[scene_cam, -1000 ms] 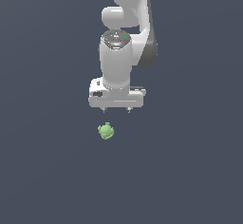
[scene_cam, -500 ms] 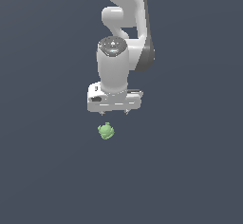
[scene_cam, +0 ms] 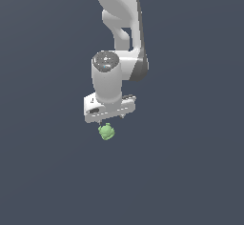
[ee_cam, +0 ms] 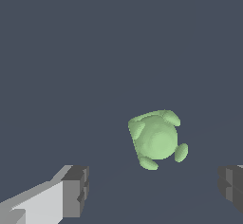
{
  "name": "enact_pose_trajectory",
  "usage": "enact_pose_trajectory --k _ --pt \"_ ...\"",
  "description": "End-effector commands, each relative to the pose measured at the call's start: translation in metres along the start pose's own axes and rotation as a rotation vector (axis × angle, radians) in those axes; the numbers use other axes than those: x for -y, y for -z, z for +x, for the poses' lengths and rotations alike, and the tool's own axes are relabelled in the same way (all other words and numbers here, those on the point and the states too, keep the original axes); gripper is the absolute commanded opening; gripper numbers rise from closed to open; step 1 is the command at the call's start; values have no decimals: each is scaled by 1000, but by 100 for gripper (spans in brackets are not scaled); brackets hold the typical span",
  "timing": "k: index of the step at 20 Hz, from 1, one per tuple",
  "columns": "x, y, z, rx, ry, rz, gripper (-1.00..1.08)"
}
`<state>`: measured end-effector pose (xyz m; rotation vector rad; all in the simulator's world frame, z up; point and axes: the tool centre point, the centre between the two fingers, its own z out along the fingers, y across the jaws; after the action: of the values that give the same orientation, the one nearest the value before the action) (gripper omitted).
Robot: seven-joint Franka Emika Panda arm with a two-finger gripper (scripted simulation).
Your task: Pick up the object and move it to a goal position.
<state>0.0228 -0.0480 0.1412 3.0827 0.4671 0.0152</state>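
The small light-green, lumpy rounded object (scene_cam: 106, 132) with little knobs lies on the plain dark grey-blue surface (scene_cam: 190, 171), away from its visible edges. Directly above it hangs the white gripper (scene_cam: 110, 119), close over the blob but not touching. In the wrist view the object (ee_cam: 157, 139) sits between the two dark-padded fingers (ee_cam: 76, 191), which stand wide apart around bare surface.

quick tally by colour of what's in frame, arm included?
Light green: 1, the lumpy object
White: 1, the arm with its gripper, fingers apart and the object between them in the wrist view
Dark grey: 1, the bare ground
Total: 3
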Motion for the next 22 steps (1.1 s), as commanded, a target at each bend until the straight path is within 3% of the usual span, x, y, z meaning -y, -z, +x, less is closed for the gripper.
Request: enact_pose_trajectory --k 1,12,22 --pt "-6 -10 0 2 59 4 100" --pt "-24 -44 -1 3 246 21 100" --pt "-29 -52 -2 3 289 25 100"
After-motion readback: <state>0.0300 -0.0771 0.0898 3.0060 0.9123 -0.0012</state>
